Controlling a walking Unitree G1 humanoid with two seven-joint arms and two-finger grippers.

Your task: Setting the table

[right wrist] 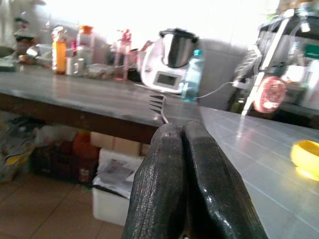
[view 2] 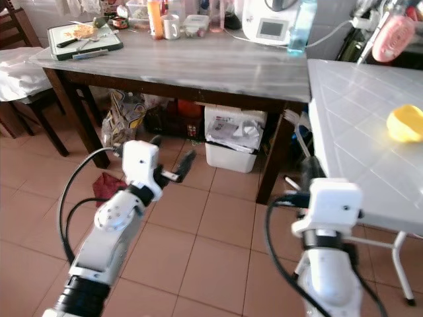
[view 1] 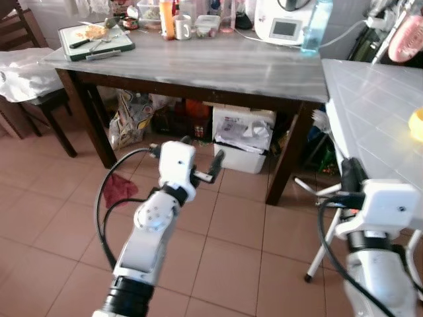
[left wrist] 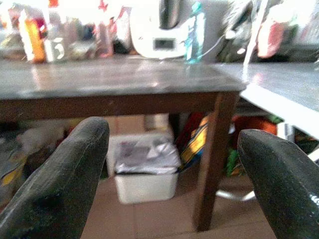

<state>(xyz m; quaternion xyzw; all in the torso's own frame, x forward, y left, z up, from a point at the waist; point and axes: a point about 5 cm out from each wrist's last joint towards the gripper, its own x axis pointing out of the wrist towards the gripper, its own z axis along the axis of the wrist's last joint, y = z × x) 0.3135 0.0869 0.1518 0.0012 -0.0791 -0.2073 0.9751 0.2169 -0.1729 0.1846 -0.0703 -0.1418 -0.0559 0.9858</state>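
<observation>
Right wrist view: the right gripper (right wrist: 185, 130) has its two textured black fingers pressed together on a thin metal fork (right wrist: 158, 106), whose tines rise above the fingertips. In the eye views this arm is raised at near right, its white wrist housing beside the near edge of the white tiled table (view 2: 344, 125).

The left gripper (view 1: 203, 153) is held forward at mid-height over the terracotta tile floor (view 1: 231, 251), its fingers spread wide apart with nothing between them. The silver forearm angles up from near left, with a black cable looping alongside.

A grey wood-grain table (view 1: 198, 63) on dark brown legs stands far across the scene. On it: a green-rimmed cutting board (view 1: 96, 39) at far left, a white mug (view 1: 182, 28), an orange bottle (view 1: 167, 18), a white kitchen appliance (view 1: 283, 21) and a clear blue bottle (view 1: 316, 26). A white lidded bin (view 1: 241, 139) sits beneath. A round yellow bowl (view 2: 406, 123) rests on the white table at right.
</observation>
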